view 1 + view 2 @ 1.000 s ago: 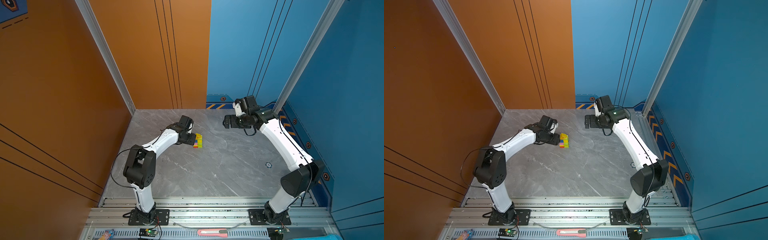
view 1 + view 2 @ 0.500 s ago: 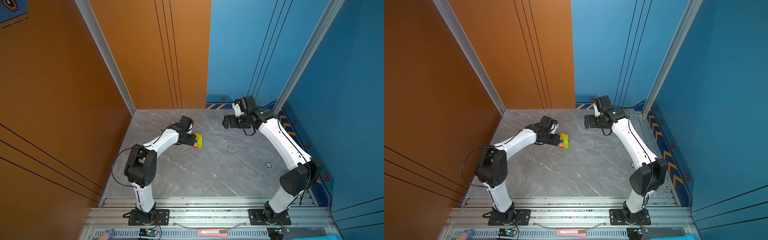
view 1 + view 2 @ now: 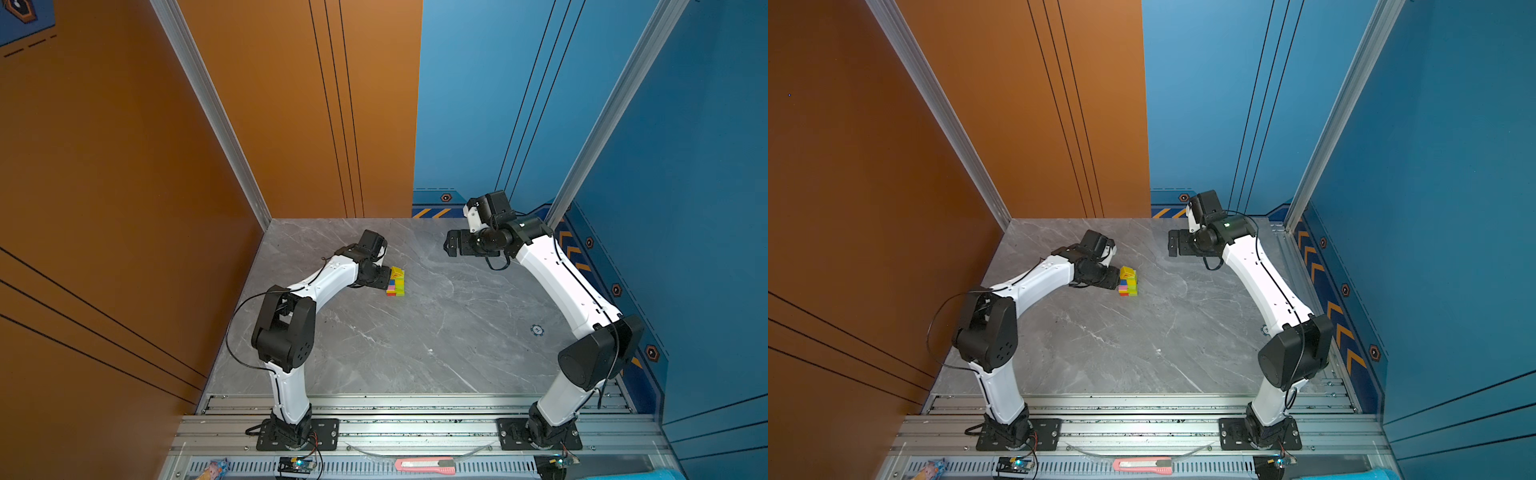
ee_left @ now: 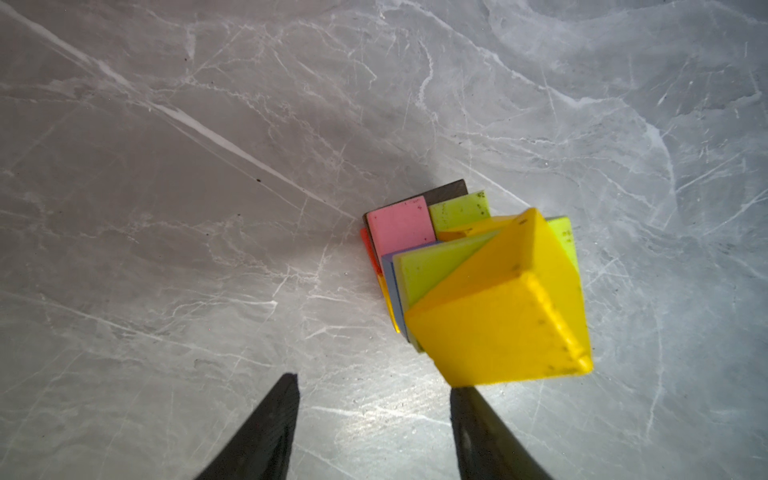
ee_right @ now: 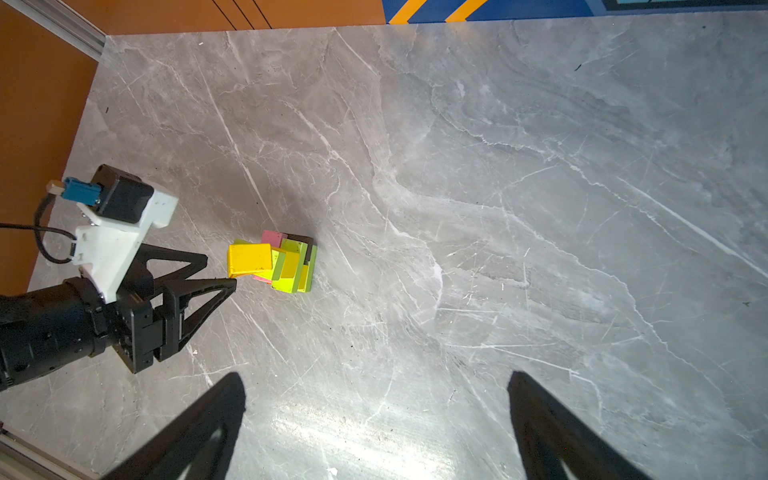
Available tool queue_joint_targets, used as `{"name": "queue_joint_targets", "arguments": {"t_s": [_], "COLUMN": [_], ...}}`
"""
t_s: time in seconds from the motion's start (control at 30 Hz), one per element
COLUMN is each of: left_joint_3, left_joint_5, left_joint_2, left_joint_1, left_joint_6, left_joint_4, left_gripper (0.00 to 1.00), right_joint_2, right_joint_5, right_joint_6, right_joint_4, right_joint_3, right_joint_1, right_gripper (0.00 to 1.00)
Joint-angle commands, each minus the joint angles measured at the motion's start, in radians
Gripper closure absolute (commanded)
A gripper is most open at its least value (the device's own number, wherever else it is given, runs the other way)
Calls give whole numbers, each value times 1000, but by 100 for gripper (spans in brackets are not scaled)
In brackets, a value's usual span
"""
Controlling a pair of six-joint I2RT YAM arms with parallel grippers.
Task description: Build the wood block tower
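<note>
Left end effector (image 4: 372, 383) part-open, empty, beside tower (image 4: 432, 266) w/ matte yellow prism (image 4: 498, 324) (wedge-shaped); right end effector (image 5: 375, 374) wide-open, empty.

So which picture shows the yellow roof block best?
The left wrist view: the roof block fills much of it, close up, with its sloped faces clear. The right wrist view shows it small, on the tower. Both top views show only a tiny yellow speck.

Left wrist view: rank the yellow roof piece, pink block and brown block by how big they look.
1. Yellow roof piece, nearest the camera, which inflates it.
2. Pink block.
3. Brown block, only a strip showing.
</note>
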Motion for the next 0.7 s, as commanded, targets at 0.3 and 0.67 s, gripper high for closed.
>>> {"name": "queue_joint_targets", "arguments": {"t_s": [0.3,0.67], "left_joint_3": [49,44], "left_joint_5": [11,8], "left_joint_2": [15,-36], "left_joint_1": [21,20], "left_joint_6": [14,22], "left_joint_4": [-19,-70], "left_gripper": [40,40], "right_joint_2": [17,14], "right_joint_5": [-27,-31], "right_joint_6": [6,-1], "right_joint_4": [3,-9], "right_joint_3": [27,32], "right_joint_1": [-2,-9], "right_gripper": [0,0]}}
